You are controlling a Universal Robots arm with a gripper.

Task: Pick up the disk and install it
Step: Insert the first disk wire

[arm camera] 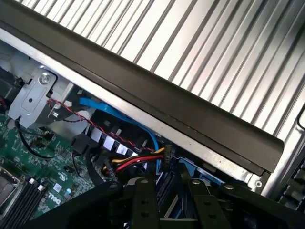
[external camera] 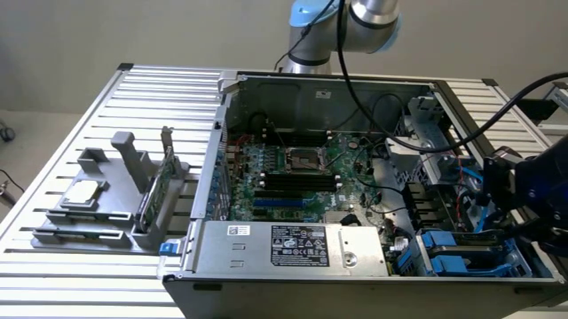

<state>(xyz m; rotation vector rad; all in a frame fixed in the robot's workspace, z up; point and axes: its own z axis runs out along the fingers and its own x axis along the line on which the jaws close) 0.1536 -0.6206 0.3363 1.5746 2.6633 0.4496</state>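
Though the table (external camera: 62,266) also carries a fixture (external camera: 98,206), the work is all inside the open case (external camera: 320,86), in its near corner on the exterior view's right. The bay (external camera: 424,199) runs along that side. The disk (external camera: 461,260), known by its blue carrier, lies low in the corner, just under the gripper (arm camera: 169,191). Whether the gripper has hold of the disk or merely hangs over it, I cannot tell.

I judge the step in hand to be seating the disk. To do it well, keep the disk square to the bay and level, and push it slowly along one straight line. The case's wall (arm camera: 157,100) is close, so there is little room to swing. The cables (arm camera: 136,161) lie just beside the path and should be kept from getting trapped or snagged.
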